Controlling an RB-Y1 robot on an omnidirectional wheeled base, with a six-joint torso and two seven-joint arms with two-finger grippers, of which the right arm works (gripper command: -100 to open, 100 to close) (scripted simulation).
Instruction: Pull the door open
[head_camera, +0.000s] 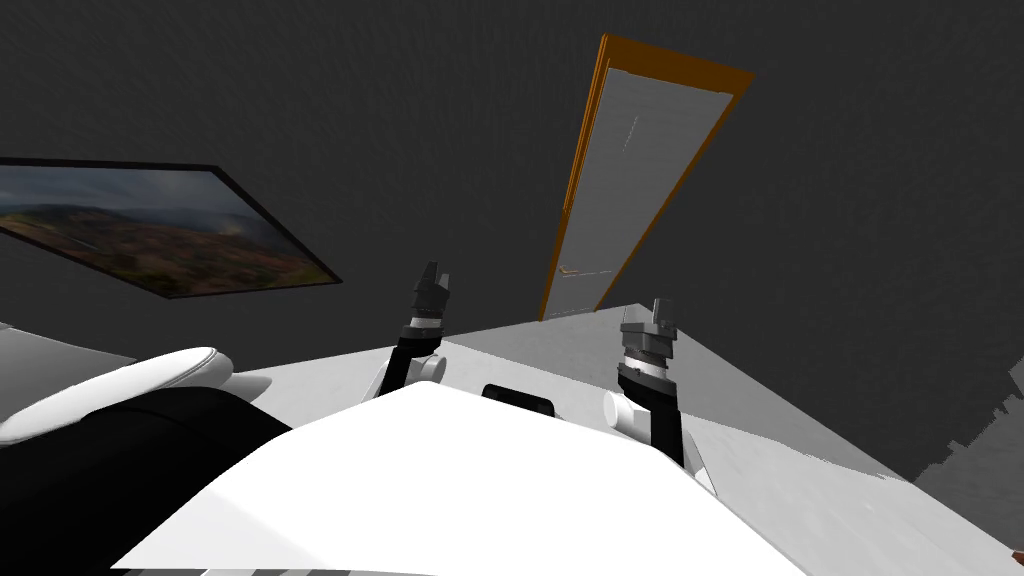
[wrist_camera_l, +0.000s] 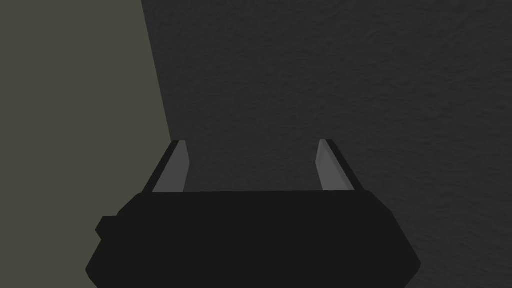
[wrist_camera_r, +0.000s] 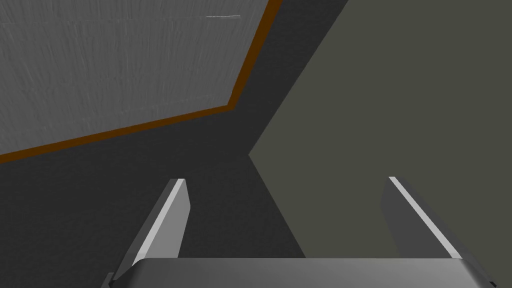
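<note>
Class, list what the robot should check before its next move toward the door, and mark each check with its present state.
1. Sight of the door: ok, grey, in an orange frame, ahead.
2. The door is shut: ok, it seems to fill the frame.
3. The left hand is open and empty: ok.
4. The right hand is open and empty: ok.
5. Hands at the door: not ok, both are well short of it.
6. Handle found: cannot tell.

Dark walls (head_camera: 850, 200), framed landscape picture (head_camera: 150, 235)

A framed landscape picture (head_camera: 160, 230) hangs on the dark wall (head_camera: 850, 200).
</note>
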